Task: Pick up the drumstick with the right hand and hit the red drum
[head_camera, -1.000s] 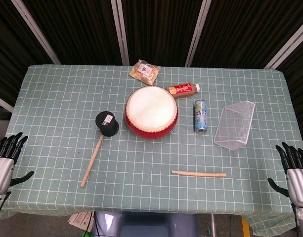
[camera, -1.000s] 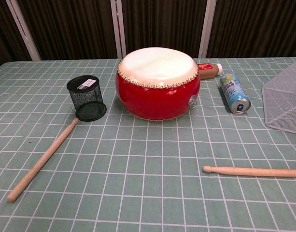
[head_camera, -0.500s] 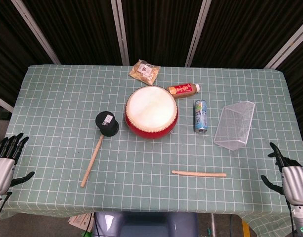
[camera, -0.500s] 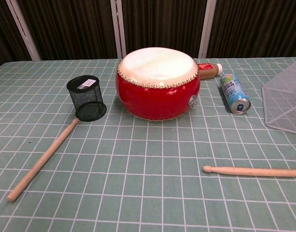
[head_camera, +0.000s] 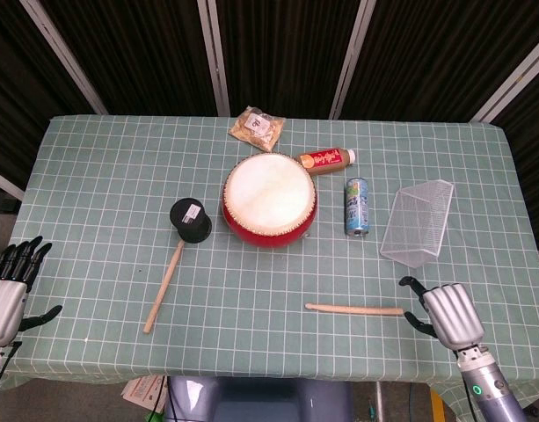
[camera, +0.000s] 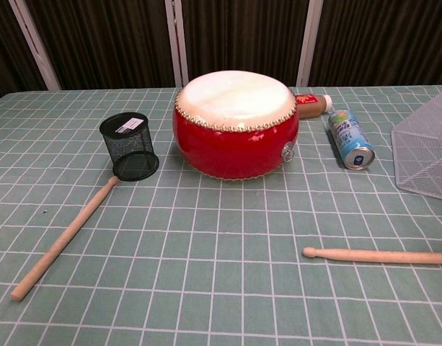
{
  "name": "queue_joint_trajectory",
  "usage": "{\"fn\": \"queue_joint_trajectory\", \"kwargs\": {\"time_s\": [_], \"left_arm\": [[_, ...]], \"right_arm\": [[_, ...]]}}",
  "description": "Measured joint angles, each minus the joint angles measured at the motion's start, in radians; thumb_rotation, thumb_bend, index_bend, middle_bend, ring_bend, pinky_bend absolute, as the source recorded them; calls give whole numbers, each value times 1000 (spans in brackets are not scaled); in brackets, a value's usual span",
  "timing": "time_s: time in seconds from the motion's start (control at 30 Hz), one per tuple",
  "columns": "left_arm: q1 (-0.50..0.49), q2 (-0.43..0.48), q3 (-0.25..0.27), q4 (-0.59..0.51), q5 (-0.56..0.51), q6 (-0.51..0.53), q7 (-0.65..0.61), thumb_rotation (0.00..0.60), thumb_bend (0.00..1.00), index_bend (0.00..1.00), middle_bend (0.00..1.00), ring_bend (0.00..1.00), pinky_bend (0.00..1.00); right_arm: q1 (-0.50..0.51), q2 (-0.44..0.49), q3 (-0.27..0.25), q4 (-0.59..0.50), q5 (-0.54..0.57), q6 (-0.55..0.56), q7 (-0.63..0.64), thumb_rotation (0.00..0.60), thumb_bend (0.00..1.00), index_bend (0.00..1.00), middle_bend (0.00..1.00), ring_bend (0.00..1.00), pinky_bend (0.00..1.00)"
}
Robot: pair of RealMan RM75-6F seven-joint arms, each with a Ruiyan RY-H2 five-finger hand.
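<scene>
My left hand (head_camera: pixel 5 294) sits idle off the tabletop's (head_camera: pixel 93 176) left edge, fingers spread, holding nothing; task doesn't need it. Spare stick (head_camera: pixel 164 286) lies by the black mesh cup (head_camera: pixel 191 219). Red drum (head_camera: pixel 269 200) sits center, skin up, open to a strike. The drumstick (head_camera: pixel 354 309) lies flat on the near right side, tip toward center. My right hand (head_camera: pixel 447 315) is still well above its butt end, fingers apart, holding nothing, lined up for the grab. Chest view shows neither hand.
</scene>
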Motion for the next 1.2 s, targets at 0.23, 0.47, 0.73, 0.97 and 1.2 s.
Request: {"fn": "queue_joint_trajectory", "kwargs": {"time_s": [0.23,0.47,0.73,0.97,1.2], "left_arm": [[-2,5,1,-4,-5,-9,-6,600,0,0,0,0,8],[-3,7,2,-10,-7,-13,-5,600,0,0,0,0,8],[-4,9,2,-17,-11,-19,3,600,0,0,0,0,8],[-3,8,2,-16,-12,-18,2,600,0,0,0,0,8],[-3,9,3,-15,-11,-17,-1,600,0,0,0,0,8]], "right_arm": [[48,-115,24,-32,127,-107,-192,600,243,435,1000,1000,1000],[75,-171,38,-25,200,-146,-268,600,294,464,1000,1000,1000],[83,-195,36,5,267,-170,-298,600,296,466,1000,1000,1000],[86,-230,20,55,303,-185,-310,600,296,466,1000,1000,1000],[88,-279,-1,105,324,-193,-316,600,296,502,1000,1000,1000]]}}
